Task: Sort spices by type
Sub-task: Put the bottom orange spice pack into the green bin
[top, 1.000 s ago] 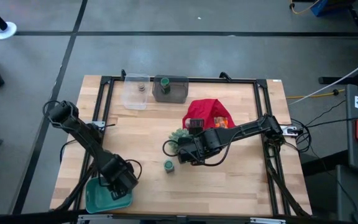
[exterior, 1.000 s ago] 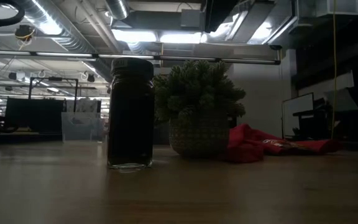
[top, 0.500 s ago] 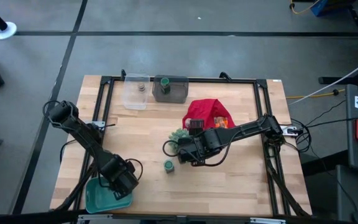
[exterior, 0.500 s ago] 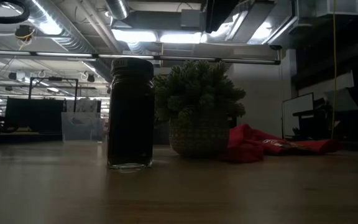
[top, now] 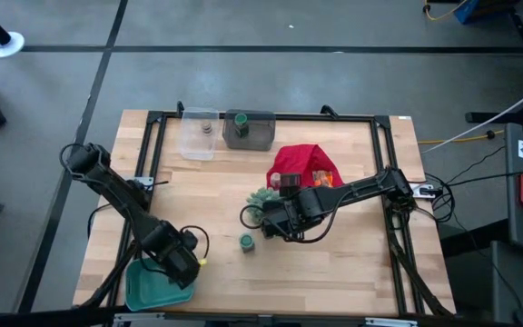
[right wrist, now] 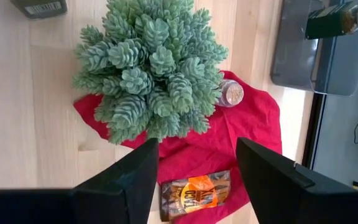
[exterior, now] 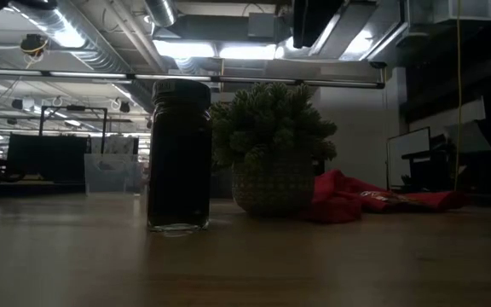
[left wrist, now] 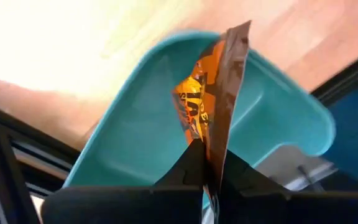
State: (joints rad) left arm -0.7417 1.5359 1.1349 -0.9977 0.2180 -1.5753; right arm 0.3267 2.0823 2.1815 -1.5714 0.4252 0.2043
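Note:
My left gripper is at the table's near left corner, over a teal tray, and is shut on an orange and brown packet. My right gripper hovers open just above the spiky green plant at mid table. A green-lidded jar stands on the wood near it. A second orange packet and a small upright jar are on the red cloth. Another green-lidded jar sits in a grey bin, and a tan jar in a clear bin. My left gripper pinches the packet by one edge between its two fingers. The packet sticks out past the fingertips, edge-on to the wrist camera, toward the inside of the teal tray. Whether its far end touches the tray, I cannot tell.
The grey bin and the clear bin stand side by side at the table's far edge. A black frame runs around the tabletop. Bare wood lies between the tray and the standing jar.
My left gripper has shifted slightly toward the table's right over the tray, closing on the packet. My right arm has moved a little toward the table's right above the plant.

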